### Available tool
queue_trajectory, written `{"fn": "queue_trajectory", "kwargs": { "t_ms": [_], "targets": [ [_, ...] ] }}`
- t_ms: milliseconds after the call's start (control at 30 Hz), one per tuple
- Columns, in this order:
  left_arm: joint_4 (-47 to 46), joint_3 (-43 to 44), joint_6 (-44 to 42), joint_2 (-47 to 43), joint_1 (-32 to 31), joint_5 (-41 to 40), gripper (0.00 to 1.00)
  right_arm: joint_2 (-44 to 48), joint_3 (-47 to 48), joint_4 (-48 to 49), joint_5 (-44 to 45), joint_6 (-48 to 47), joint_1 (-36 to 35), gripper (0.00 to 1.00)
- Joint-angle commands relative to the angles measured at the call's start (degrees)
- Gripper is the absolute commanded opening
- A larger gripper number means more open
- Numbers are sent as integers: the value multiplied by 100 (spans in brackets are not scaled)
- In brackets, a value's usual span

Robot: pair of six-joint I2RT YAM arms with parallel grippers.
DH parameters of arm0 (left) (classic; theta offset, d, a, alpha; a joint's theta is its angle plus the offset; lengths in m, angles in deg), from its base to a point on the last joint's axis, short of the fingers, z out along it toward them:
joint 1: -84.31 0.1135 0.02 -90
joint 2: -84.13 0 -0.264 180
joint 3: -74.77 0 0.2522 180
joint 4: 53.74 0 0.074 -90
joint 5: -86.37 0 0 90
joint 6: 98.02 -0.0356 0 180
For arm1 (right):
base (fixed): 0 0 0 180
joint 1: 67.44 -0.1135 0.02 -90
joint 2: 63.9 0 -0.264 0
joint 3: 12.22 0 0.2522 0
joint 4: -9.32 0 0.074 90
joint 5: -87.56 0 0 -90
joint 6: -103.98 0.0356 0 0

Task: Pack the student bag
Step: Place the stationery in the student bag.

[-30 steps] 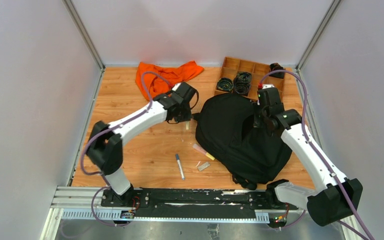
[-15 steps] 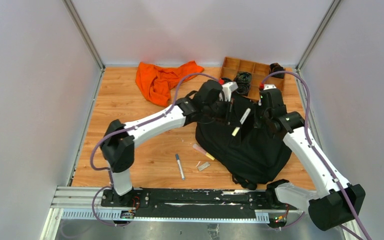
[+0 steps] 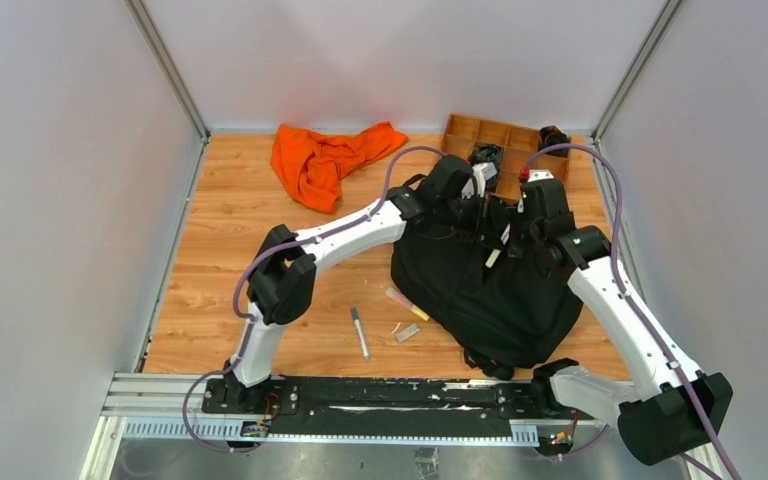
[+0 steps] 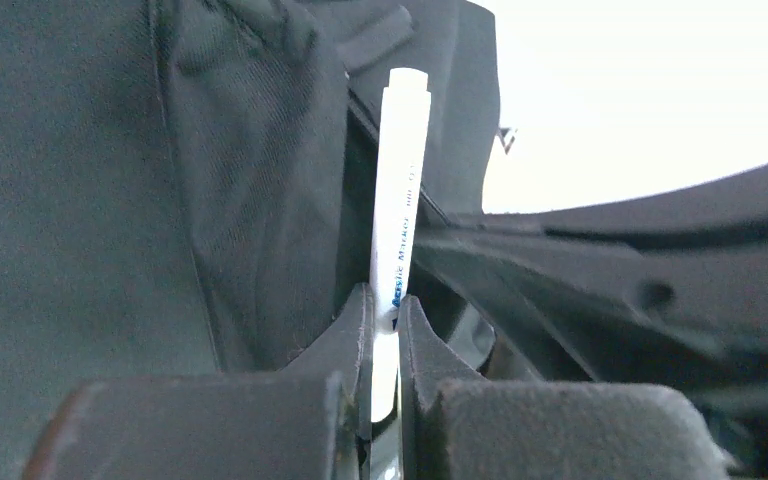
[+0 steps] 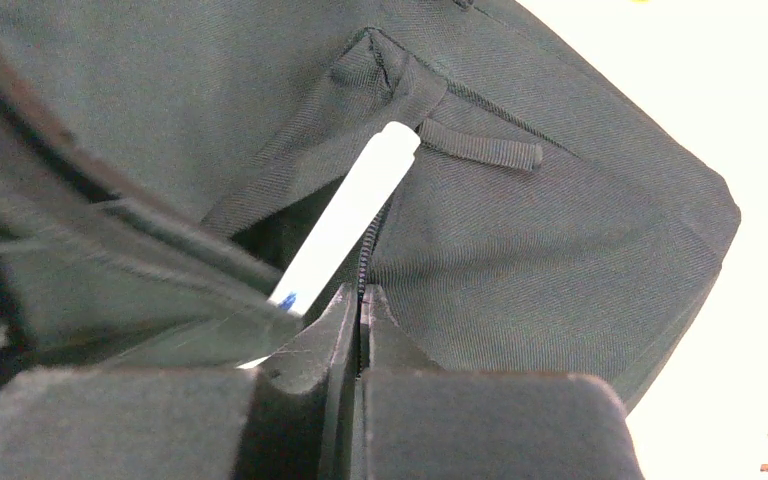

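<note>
L gripper (image 4: 382, 310): jaws clamped on a white marker (image 4: 400, 200), gripped near one end, back end pointing out toward the bag (image 3: 480, 290). That end sits at the dark slit between fabric folds, right by the zip line. Whether it's past the edge yet, can't tell.

R gripper (image 5: 360, 300): jaws together, pinching bag fabric at the zip. Judging by the pose, it's holding the opening up for the L arm.

The bag lies on the table (image 3: 240, 250), both grippers over its back-top part.

Progress, as a judgement:
- Opening is made and held, and one marker is at the mouth, so insertion is in hand but not done.
- Contents already inside: not visible.
- Left out, just L of the bag: a pink/yellow highlighter (image 3: 407, 303) and a small grey piece (image 3: 408, 332). A pen (image 3: 360, 333) lies a bit further L.
- An orange cloth (image 3: 325, 160) lies well L and behind the bag.
- The tray (image 3: 508, 132) is just behind the bag, w/ dark coiled bits in some compartments.
- Which of these are meant to go in, can't say, but prob. several items remain.
- Zip closing isn't done either.

Looks early to mid task.
</note>
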Motion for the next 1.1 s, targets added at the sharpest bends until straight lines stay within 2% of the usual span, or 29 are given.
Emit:
{"fn": "queue_trajectory", "kwargs": {
  "t_ms": [0,167,267,433,633,667,767,867,1067],
  "targets": [
    [922,712,70,567,-132,-296,0,98,-16,50,-64,1,59,0],
    [1122,558,375,723,-184,-603,0,188,-15,49,98,24,57,0],
    [594,200,529,666,-227,-269,0,229,-29,65,132,49,58,0],
    [667,164,385,667,-334,6,0,207,-63,74,201,84,54,0],
    [338,-341,208,151,-472,278,0,181,-121,84,320,113,59,0],
    [489,-281,131,157,-478,263,3,171,-115,84,324,121,59,0],
    [1045,-80,-146,142,-479,28,32,161,-109,84,324,131,59,0],
    [1177,-196,-248,-91,-479,-236,48,176,-126,81,335,113,59,0],
    [1456,-557,-596,-856,-479,-845,53,243,-190,67,335,111,57,0]
  ]
}}
